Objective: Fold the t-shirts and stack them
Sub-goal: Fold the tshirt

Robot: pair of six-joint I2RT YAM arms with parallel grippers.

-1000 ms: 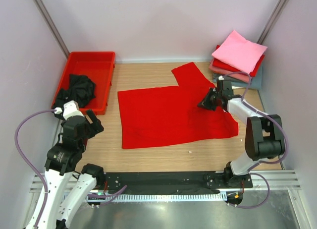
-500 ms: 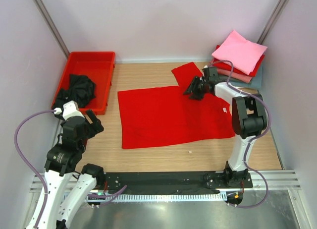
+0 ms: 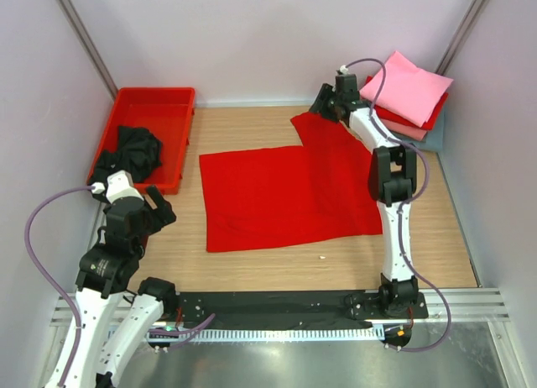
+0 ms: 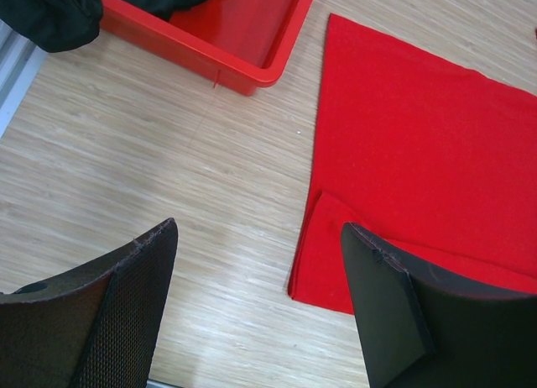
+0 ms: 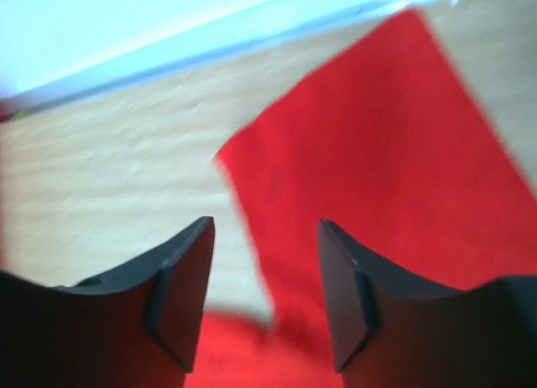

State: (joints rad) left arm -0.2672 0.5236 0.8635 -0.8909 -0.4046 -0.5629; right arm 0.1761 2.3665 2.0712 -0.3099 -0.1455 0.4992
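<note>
With the right tool [image 3: 323,105] spread and empty over the far sleeve [image 3: 323,132] of the bright red cloth t-shirt [image 3: 285,195], the sleeve tip should be pinched squarely and folded inward.

Right fingers [image 5: 180,283] opened, swinging back to the red t-shirt [image 3: 277,195]'s sleeve.

Red t-shirt [image 3: 289,191]: bright red, lay spread flat at mid table [image 3: 252,128], near-left corner doubled over, one sleeve reaching toward the far right.
Black t-shirt [image 3: 134,153]: crumpled in the red tray [image 3: 155,91] at far left, spilling over its near rim.
Folded stack, far right corner: pink t-shirt [image 3: 405,86] on top, then a second red t-shirt [image 3: 436,112], salmon t-shirt [image 3: 394,126] and grey-blue t-shirt [image 3: 434,136].
</note>
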